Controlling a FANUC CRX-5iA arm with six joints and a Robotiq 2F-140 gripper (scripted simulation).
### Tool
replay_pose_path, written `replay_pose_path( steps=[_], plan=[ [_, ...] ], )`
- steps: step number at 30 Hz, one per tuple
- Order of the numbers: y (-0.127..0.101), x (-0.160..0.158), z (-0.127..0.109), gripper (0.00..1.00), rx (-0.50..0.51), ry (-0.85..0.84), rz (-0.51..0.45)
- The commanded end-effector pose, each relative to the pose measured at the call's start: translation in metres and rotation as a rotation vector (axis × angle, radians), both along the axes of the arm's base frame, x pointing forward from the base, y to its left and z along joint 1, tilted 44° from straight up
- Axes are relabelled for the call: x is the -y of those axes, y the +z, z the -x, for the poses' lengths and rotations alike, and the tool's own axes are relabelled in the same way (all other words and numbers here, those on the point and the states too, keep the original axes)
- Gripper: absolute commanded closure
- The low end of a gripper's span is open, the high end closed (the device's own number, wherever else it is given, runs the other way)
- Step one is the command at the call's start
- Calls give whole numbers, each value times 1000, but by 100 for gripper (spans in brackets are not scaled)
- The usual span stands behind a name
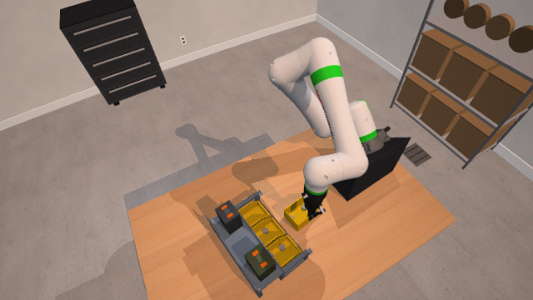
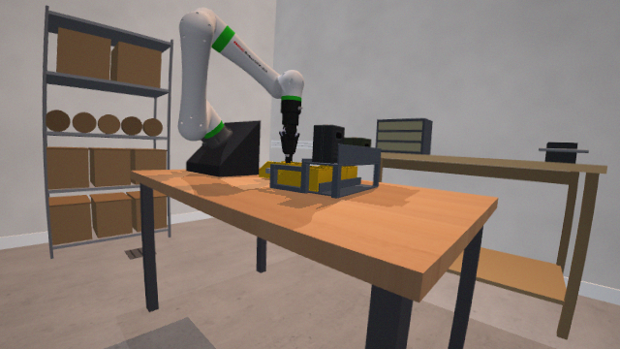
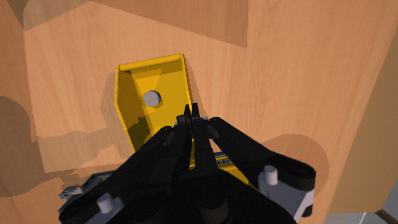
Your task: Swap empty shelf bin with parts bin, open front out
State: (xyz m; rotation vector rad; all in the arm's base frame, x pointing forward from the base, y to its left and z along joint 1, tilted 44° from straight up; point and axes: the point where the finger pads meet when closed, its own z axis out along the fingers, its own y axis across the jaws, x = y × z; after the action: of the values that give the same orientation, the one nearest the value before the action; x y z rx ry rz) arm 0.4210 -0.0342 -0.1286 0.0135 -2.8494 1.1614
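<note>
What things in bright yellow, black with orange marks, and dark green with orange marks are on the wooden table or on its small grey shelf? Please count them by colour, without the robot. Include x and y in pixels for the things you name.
Yellow bins [image 1: 272, 237] [image 2: 289, 177] [image 3: 172, 95]: 4
Black box [image 1: 234, 222] [image 2: 327, 143]: 1
Dark green box [image 1: 266, 272] [image 2: 358, 142]: 1
Total: 6

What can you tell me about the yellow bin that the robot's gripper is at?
The yellow bin looks like plastic, an open-topped box with thin walls and a rounded bar across one end. A round grey piece lies inside. The bin sits upright, apparently resting on the wooden table, outside the small grey shelf. The closed gripper appears to pinch one side wall.
</note>
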Motion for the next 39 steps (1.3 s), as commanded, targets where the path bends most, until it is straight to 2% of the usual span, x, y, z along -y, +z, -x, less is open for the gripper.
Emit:
replay_pose_path(
  steps=[1,26,27,39],
  plan=[
    [0,0,-1,90,1,1,-1],
    [-5,4,0,90,1,1,-1],
    [-5,4,0,76,1,1,-1],
    [-5,4,0,76,1,1,-1]
  ],
)
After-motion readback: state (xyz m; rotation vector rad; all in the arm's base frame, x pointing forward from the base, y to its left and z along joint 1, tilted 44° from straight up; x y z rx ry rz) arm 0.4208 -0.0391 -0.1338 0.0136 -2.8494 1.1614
